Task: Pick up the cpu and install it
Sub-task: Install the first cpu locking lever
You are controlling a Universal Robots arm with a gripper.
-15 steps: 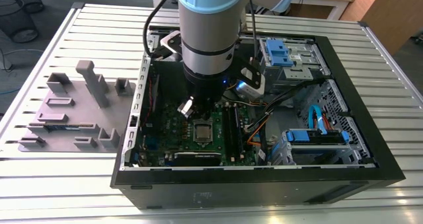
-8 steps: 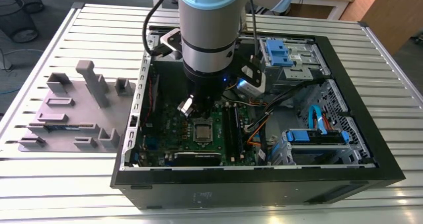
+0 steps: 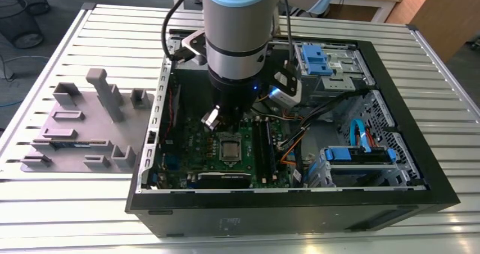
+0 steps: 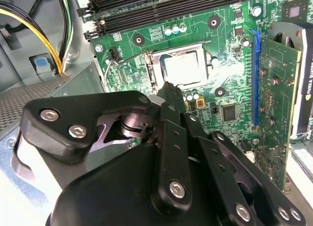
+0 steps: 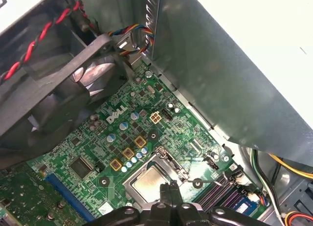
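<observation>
Counted in the exterior view: one arm (image 3: 236, 35), one open case (image 3: 420, 169) on the slatted counter (image 3: 75, 209), one grey fixture (image 3: 82, 125) beside the case on the exterior view's left, and two blue drive holders (image 3: 315, 60) inside the case on its right.

One cpu (image 4: 183, 69), lying in the socket (image 4: 152, 64) on the green board (image 4: 230, 45). Also seen in the first wrist view (image 5: 149, 182) and, smaller, in the exterior view (image 3: 227, 147). Flat, with the silvery top facing up. Square, so no long axis to speak of. Edges in line with the socket frame around it.

One claw (image 4: 168, 86), hanging just above the board with its tip over the near edge of the cpu. Fingertips (image 5: 165, 189) drawn together in both wrist views, with only a thin dark seam between them. Nothing seen clamped there. Cannot tell whether the tip touches the cpu.

One fan (image 5: 73, 84) at the case wall, with a red-and-black twisted wire running past it. One card (image 4: 279, 103) standing on edge beside a blue slot (image 4: 254, 79), near the socket. A bank of dark memory slots (image 4: 161, 6) on the socket's other side; their number is hard to make out.
</observation>
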